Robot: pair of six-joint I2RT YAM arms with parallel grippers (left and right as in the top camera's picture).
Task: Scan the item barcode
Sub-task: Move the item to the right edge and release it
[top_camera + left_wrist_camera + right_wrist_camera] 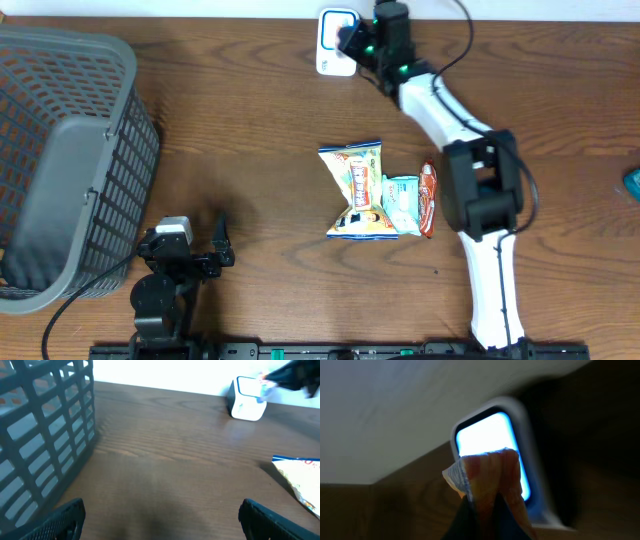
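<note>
A: Start at the left. Why is the basket (60,150) there?
B: I judge it's not needed for the scanning. Your left end effector (195,248) sits just right of it on the near side, jaws spread wide and empty, out of the way.
A: And the item?
B: You have it at the far edge. The small packet (490,480) is pinched by its crimped end, so its face hangs free right in front of the scanner (330,62), whose window glows. Your right end effector (352,40) is clenched on it.
A: Is the barcode facing the window?
B: You can't tell, because no code shows. Further right, three more packets (380,195) lie bunched and touching on the surface (250,130). I reckon they're placed mid-way so you can reach them easily.
</note>
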